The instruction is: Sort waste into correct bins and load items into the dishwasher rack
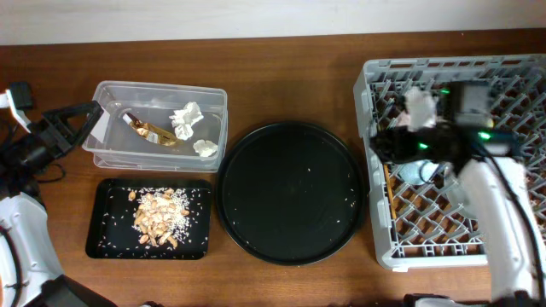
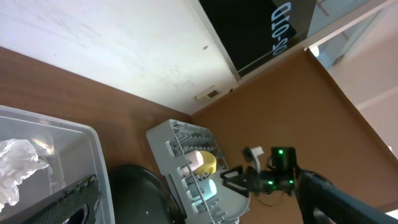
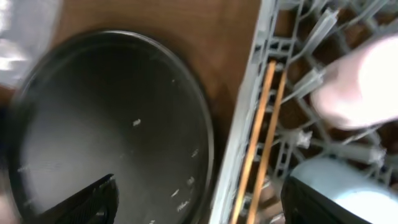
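Overhead: my left gripper [image 1: 94, 119] hangs wide open at upper left, beside the clear tub [image 1: 111, 156] holding tissue balls [image 1: 186, 117] and the wrapper [image 1: 155, 135]. Food scraps [image 1: 160, 213] lie in the black tray [image 1: 106, 243].

Left wrist: I see the yellow bowl [image 2: 203, 162] in the rack [image 2: 163, 140], lower centre.

Right wrist: the right gripper [image 3: 193, 202] is spread wide with nothing between the fingers. Chopsticks [image 3: 261, 143], pink cup [image 3: 364, 78] and blue cup [image 3: 348, 186] sit in the rack at right.
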Tool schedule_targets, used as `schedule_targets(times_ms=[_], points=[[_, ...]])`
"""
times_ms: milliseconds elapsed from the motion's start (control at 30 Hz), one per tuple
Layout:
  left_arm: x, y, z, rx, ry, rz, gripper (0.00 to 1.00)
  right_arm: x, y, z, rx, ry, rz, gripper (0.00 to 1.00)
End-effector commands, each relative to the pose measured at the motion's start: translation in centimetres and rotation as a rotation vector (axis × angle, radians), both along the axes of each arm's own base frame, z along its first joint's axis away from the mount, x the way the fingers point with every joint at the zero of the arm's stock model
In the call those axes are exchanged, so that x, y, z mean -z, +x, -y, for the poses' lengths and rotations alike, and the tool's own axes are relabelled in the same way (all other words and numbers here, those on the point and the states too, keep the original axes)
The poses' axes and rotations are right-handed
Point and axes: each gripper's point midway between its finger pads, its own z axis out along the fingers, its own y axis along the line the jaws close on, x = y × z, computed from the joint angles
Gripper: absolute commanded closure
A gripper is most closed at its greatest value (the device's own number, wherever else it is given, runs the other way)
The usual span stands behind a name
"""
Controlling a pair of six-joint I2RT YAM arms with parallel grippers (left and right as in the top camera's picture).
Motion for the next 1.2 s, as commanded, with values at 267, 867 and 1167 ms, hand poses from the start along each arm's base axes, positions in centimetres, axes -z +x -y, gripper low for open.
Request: schedule_targets(times_ms=[267,867,1167], points=[[-0.5,-0.4,0.2,0.014,0.000,0.011,0.01,6.0,2.8,-0.6,0.031,-0.011,-0.122,0.49],[-0.5,-0.4,0.2,0.014,0.000,0.012,0.01,8.1,-0.7,-0.7,0.026,-0.021,-0.278,0.78],[-0.5,-0.4,0.2,0.014,0.000,0.012,0.01,8.1,-0.7,-2.4,-0.010,0.008,-0.268,0.96]])
